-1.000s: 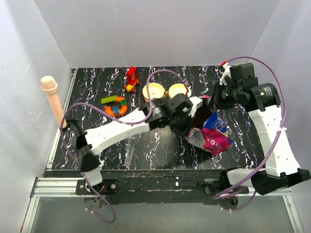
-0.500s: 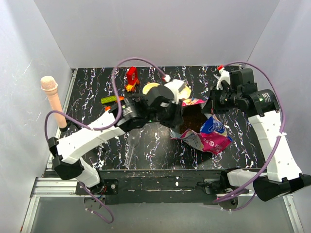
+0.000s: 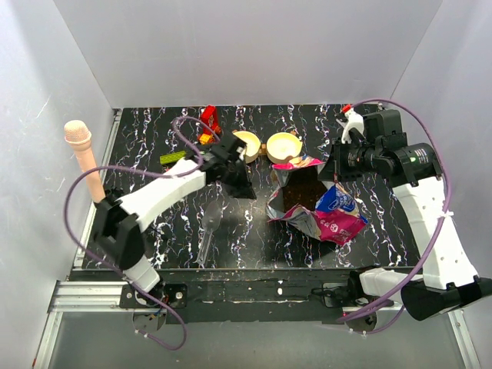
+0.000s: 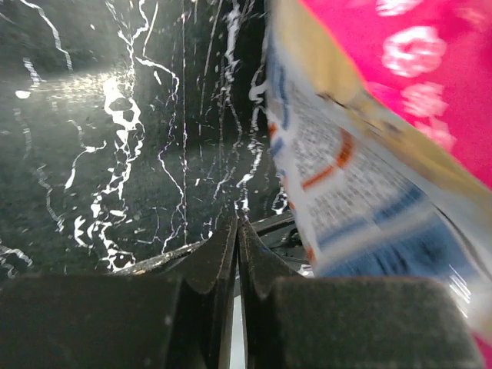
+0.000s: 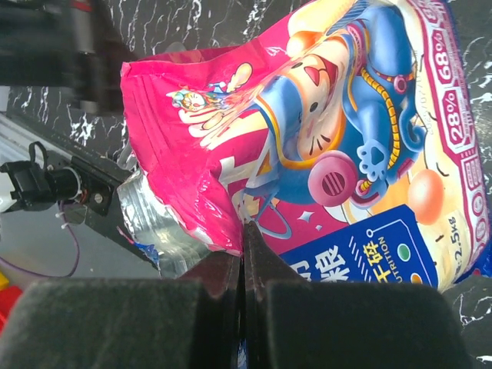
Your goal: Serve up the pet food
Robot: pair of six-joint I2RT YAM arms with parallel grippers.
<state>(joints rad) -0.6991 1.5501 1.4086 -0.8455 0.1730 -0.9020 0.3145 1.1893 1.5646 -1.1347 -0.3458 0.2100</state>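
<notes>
Our left jaws (image 4: pixel 237 231) are pressed together on nothing, over the marbled black surface (image 4: pixel 115 115). The pet food bag (image 4: pixel 369 154) hangs just to their right. Our right jaws (image 5: pixel 244 231) are clamped on the bag's magenta edge, and its cartoon print spreads beyond them. Farther out, a pale bowl (image 3: pixel 247 143) and a second bowl (image 3: pixel 284 144) sit between the two pairs of jaws. We cannot make out the kibble itself.
</notes>
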